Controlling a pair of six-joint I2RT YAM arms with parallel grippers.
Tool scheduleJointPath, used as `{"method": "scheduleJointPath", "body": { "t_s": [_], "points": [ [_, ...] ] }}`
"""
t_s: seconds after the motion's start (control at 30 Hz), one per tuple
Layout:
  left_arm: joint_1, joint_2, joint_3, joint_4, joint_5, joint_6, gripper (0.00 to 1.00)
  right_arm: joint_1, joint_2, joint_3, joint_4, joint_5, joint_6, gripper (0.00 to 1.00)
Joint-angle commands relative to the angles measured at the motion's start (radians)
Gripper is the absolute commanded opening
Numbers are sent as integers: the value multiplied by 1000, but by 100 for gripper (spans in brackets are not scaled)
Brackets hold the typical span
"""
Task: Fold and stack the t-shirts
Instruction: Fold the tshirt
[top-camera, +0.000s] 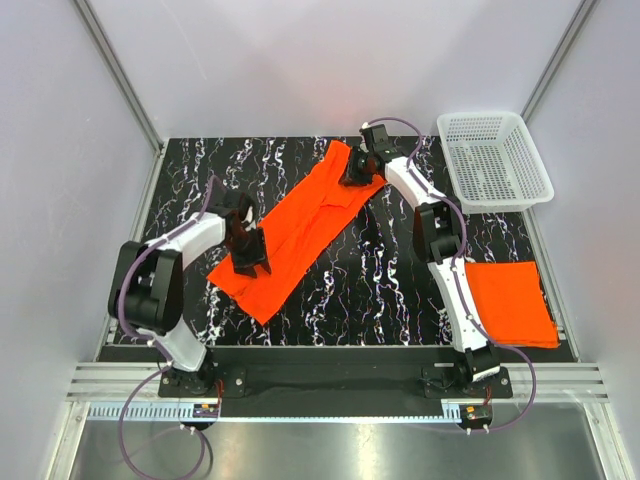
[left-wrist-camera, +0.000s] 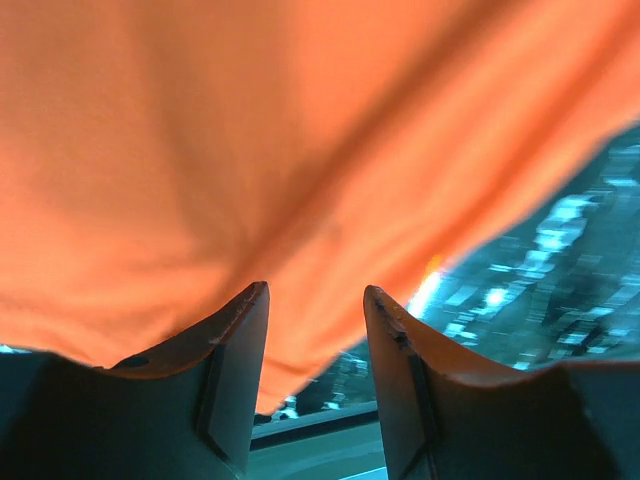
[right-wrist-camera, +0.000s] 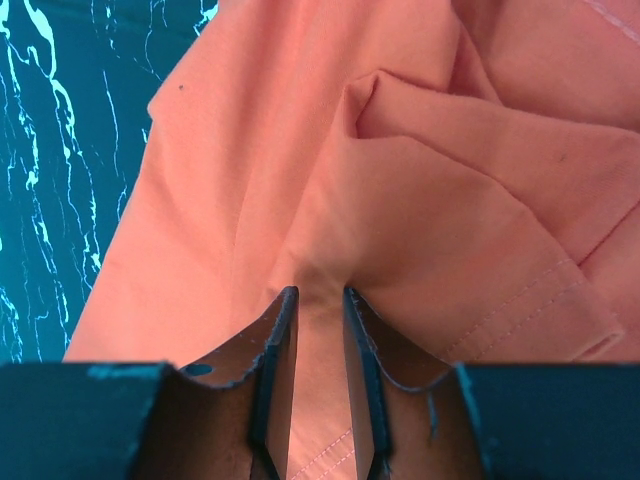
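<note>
An orange t-shirt (top-camera: 300, 225) lies stretched in a long diagonal band on the black marbled table, from the far middle down to the near left. My right gripper (top-camera: 352, 175) is at its far end, part open, with its fingertips apart at the cloth (right-wrist-camera: 420, 180) and no fold pinched between them. My left gripper (top-camera: 248, 262) is over the shirt's near left part. Its jaws (left-wrist-camera: 315, 290) stand apart, with the cloth (left-wrist-camera: 300, 130) spread just beyond the fingertips. A second orange t-shirt (top-camera: 512, 300) lies folded flat at the near right.
A white plastic mesh basket (top-camera: 495, 160) stands at the far right corner. The black marbled table (top-camera: 380, 290) shows between the two shirts. Grey walls and metal rails close in the table on three sides.
</note>
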Motion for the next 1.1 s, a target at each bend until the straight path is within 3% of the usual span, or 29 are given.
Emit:
{"method": "scheduleJointPath", "body": {
  "t_s": [0.0, 0.13, 0.4, 0.57, 0.8, 1.07],
  "points": [
    [-1, 26, -1, 10, -45, 71, 47, 7, 17, 33, -75, -5, -20, 32],
    [1, 70, -41, 29, -37, 60, 47, 7, 40, 56, -76, -11, -10, 32],
    [-7, 80, -229, 160, 136, -48, 47, 6, 86, 127, -76, -16, -4, 32],
    [-86, 55, -262, 211, 211, -131, 47, 6, 100, 155, -72, -28, -30, 32],
    [-295, 87, -213, 379, 274, -364, 47, 4, 158, 224, -28, -68, -47, 34],
    [-323, 179, -79, 457, 297, -448, 47, -16, 250, 323, 116, -146, 115, 34]
  ]
}}
